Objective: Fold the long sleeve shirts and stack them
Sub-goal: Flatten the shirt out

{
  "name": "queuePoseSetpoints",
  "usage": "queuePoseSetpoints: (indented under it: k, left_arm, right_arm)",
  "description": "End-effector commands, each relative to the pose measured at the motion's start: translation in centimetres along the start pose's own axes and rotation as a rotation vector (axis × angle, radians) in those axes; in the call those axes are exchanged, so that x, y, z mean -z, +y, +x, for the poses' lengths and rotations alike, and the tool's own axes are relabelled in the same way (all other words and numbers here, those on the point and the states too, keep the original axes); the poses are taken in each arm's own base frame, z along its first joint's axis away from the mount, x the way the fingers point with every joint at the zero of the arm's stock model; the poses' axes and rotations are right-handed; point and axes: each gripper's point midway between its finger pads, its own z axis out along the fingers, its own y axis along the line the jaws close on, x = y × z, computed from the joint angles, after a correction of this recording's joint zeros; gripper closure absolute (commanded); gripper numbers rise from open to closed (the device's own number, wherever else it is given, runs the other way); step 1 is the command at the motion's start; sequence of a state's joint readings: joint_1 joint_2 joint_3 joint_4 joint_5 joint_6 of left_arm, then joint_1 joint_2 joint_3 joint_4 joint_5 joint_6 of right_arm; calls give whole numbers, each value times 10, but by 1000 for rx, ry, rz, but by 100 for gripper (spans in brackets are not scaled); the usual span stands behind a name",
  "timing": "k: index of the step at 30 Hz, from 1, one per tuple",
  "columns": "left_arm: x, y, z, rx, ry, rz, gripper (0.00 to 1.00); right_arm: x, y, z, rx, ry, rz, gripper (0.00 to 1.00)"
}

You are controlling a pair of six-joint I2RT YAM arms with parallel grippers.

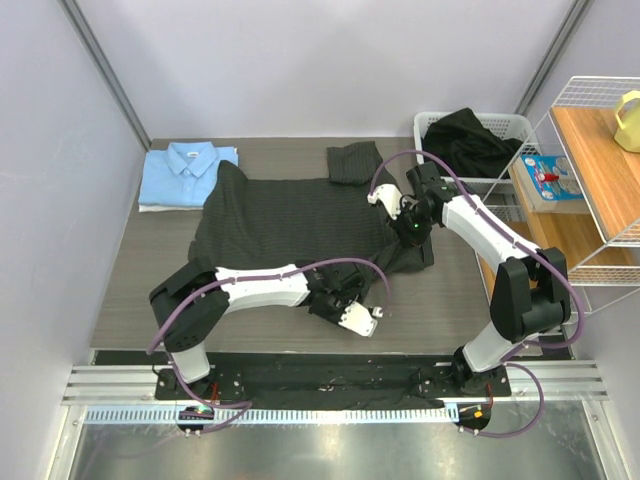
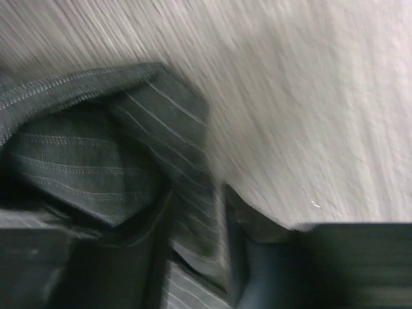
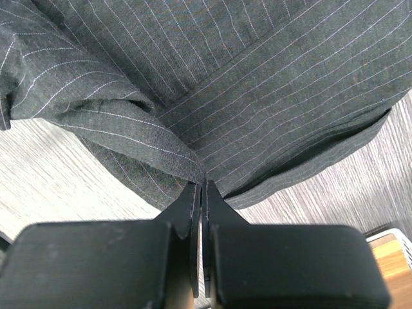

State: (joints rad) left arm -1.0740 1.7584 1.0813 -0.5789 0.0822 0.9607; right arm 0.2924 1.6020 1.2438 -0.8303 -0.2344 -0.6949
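A black pinstriped long sleeve shirt (image 1: 290, 220) lies spread across the table's middle. One sleeve (image 1: 352, 162) is bunched at its far edge. My right gripper (image 1: 405, 215) is shut on a fold of the shirt's right edge (image 3: 193, 164), its fingers (image 3: 187, 206) pressed together on the cloth, which is lifted off the table. My left gripper (image 1: 345, 305) is at the shirt's near hem. In the blurred left wrist view, striped cloth (image 2: 193, 212) fills the gap between its jaws (image 2: 196, 254). A light blue long sleeve shirt (image 1: 185, 172) lies folded at the far left corner.
A white laundry basket (image 1: 430, 122) holding a dark garment (image 1: 470, 140) stands at the far right. Beside it is a wire shelf (image 1: 600, 240) with wooden boards, a yellow object (image 1: 628, 122) and a blue packet (image 1: 555, 182). Walls close in the table's left and far sides.
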Motion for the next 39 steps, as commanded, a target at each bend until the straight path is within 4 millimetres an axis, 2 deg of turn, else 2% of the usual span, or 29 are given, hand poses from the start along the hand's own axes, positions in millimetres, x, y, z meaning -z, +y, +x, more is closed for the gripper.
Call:
queuePoseSetpoints:
  k: [1, 3, 4, 6, 7, 9, 10, 12, 13, 14, 15, 16, 17, 18, 19, 20, 21, 22, 24, 26, 27, 28, 29, 30, 31, 32, 33, 35, 39]
  left_arm:
    - [-16, 14, 4, -3, 29, -68, 81]
    - [-3, 14, -11, 37, -34, -48, 99]
    - [15, 17, -24, 85, -90, -66, 100]
    - [44, 1, -52, 131, -215, 34, 100]
    - [70, 9, -75, 146, -308, 30, 100]
    - [117, -1, -103, 255, -441, 82, 100]
    - [147, -4, -131, 265, -577, 138, 100]
    - [187, -2, -154, 386, -717, 158, 100]
    - [197, -2, -161, 428, -782, 184, 100]
    - [204, 5, -156, 641, -815, 221, 100]
    - [228, 29, -162, 680, -951, 143, 100]
    - [232, 41, -155, 781, -997, 121, 100]
    - [210, 52, -120, 988, -991, 114, 100]
    - [219, 62, -109, 1179, -1047, 127, 100]
    - [213, 74, -92, 1294, -1067, 94, 93]
    - [197, 81, -56, 1446, -1047, 54, 91]
    - [189, 79, -43, 1554, -1037, 77, 88]
    - [177, 74, -27, 1636, -985, 84, 67]
    - [163, 68, 16, 1783, -928, 41, 53]
    - [171, 64, 39, 1774, -943, 3, 41]
    - [183, 65, 36, 1700, -952, -13, 40]
    - [193, 64, 33, 1465, -945, -79, 30]
    - [191, 47, 19, 1358, -891, -16, 26]
    - [209, 50, 7, 1212, -881, -43, 26]
    - [204, 47, 3, 994, -829, -82, 26]
    - [195, 18, -19, 906, -762, 29, 26]
    - [200, 20, -29, 790, -733, 3, 27]
    - [181, -2, -59, 564, -660, 63, 27]
    - [146, -19, -97, 357, -583, 111, 28]
  right_arm:
    - [10, -8, -21, -3, -68, 30, 99]
    - [11, -7, -21, -6, -73, 30, 99]
    - [12, -6, -21, -8, -75, 28, 99]
    - [14, -5, -22, -9, -81, 30, 99]
    - [14, -4, -21, -13, -81, 28, 99]
    - [15, -3, -21, -15, -83, 27, 99]
    - [16, -2, -20, -19, -85, 27, 99]
    - [17, 0, -21, -20, -92, 20, 99]
    - [18, 3, -19, -23, -89, 13, 99]
    - [19, 6, -19, -24, -91, 5, 99]
    - [19, 8, -18, -23, -93, 0, 99]
    - [20, 12, -14, -24, -90, -4, 99]
    - [21, 14, -13, -25, -90, -8, 99]
    - [22, 17, -12, -21, -94, -12, 99]
    - [21, 20, -9, -26, -89, -18, 99]
    - [24, 22, -8, -23, -94, -17, 98]
    - [25, 23, -8, -22, -95, -18, 98]
    - [24, 26, -4, -22, -87, -25, 98]
    - [25, 29, -1, -21, -84, -27, 98]
    - [24, 35, 4, -21, -70, -43, 96]
    - [25, 37, 6, -22, -68, -47, 96]
    - [22, 41, 10, -23, -58, -58, 95]
    - [22, 44, 11, -20, -56, -62, 94]
    - [21, 45, 13, -21, -53, -64, 94]
    - [19, 48, 15, -22, -45, -70, 93]
    - [18, 48, 17, -23, -41, -72, 92]
    - [16, 49, 19, -30, -33, -76, 93]
    - [14, 48, 21, -32, -21, -69, 92]
    - [13, 46, 26, -44, 1, -55, 93]
